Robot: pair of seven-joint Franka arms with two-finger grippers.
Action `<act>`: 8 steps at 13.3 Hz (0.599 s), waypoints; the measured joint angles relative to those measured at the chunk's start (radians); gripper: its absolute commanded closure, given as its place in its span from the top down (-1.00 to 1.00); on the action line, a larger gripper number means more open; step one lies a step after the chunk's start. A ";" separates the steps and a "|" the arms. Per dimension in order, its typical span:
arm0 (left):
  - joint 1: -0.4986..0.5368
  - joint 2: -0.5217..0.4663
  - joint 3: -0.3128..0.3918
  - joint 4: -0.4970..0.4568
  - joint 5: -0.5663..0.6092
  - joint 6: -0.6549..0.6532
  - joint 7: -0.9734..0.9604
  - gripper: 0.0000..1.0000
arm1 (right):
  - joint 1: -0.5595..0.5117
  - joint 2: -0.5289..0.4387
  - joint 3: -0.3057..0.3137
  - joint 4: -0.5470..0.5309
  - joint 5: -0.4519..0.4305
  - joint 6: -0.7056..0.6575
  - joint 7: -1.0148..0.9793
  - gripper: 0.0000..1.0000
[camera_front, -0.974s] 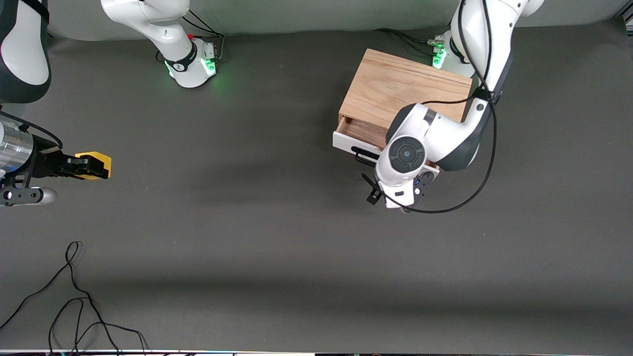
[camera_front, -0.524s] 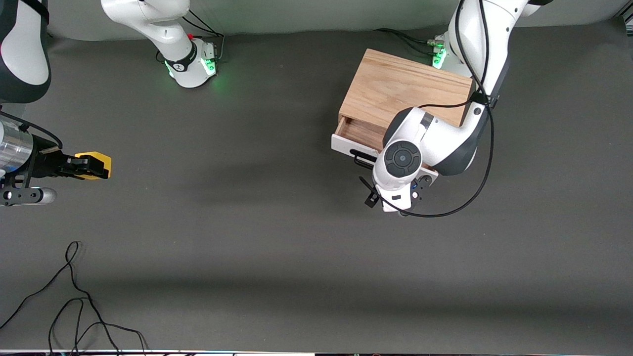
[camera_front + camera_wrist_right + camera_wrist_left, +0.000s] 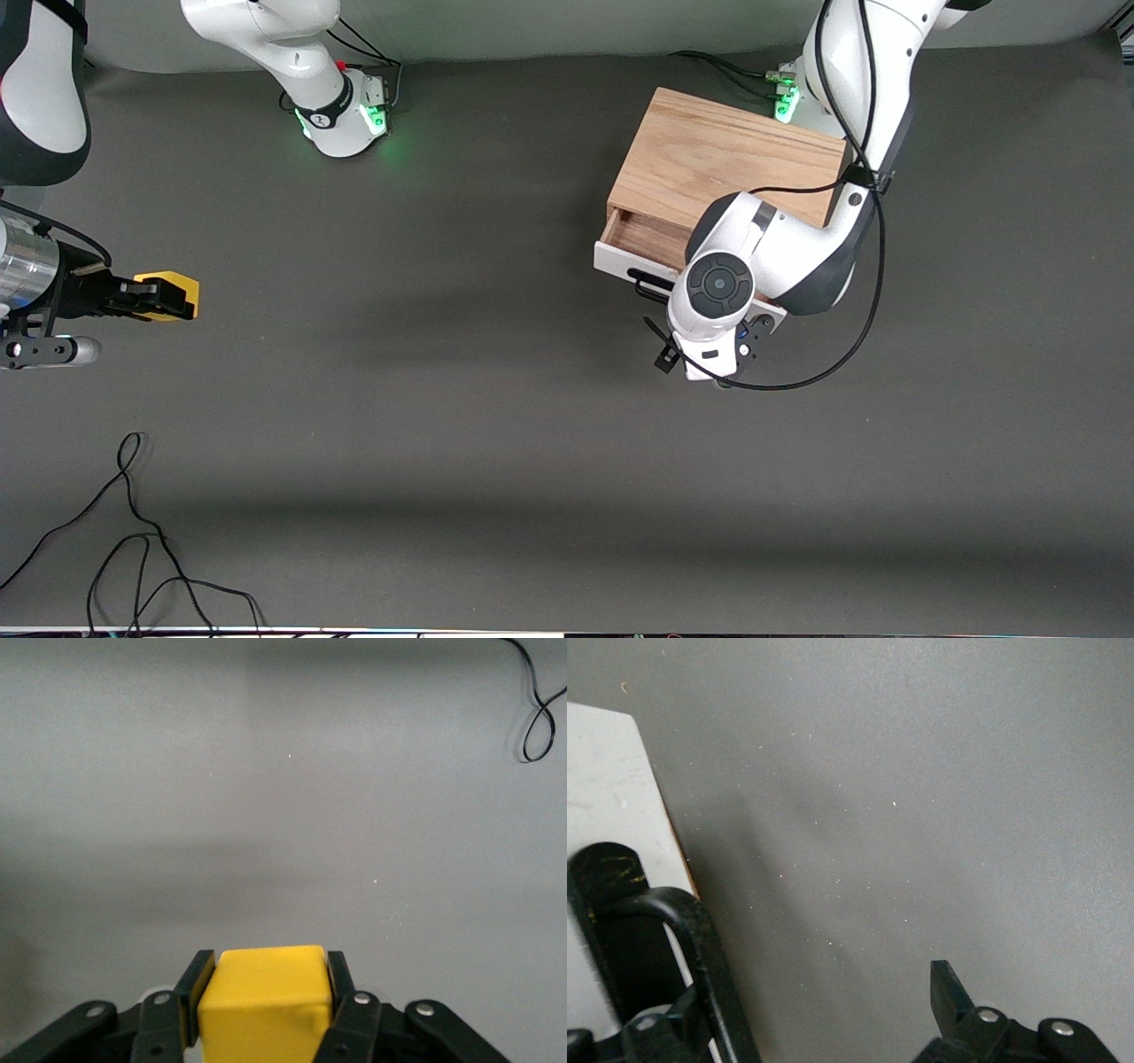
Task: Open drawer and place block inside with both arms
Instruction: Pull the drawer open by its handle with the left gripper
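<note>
The light-oak cabinet (image 3: 718,155) stands near the left arm's base. Its drawer (image 3: 651,235) is pulled partly out, and its white front panel (image 3: 616,259) carries the black bar handle (image 3: 651,285). The left arm's wrist (image 3: 718,283) hangs over the handle and hides most of it. My left gripper (image 3: 819,1005) is open, and the handle (image 3: 700,930) lies close by one finger. My right gripper (image 3: 173,299) is shut on the yellow block (image 3: 182,288) and holds it above the table at the right arm's end. The block (image 3: 264,992) sits squarely between the pads.
A loose black cable (image 3: 133,532) lies on the dark mat near the front camera at the right arm's end, and it also shows in the right wrist view (image 3: 540,718). A black cable (image 3: 850,337) loops off the left arm beside the drawer.
The left arm's wrist moved a little toward the front camera and the drawer front came out slightly with it. The right arm and the block have not moved.
</note>
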 measured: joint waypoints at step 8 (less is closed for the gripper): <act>0.000 0.006 -0.001 0.010 0.005 -0.009 -0.001 0.99 | 0.000 0.000 -0.013 0.000 0.000 -0.001 0.000 -0.37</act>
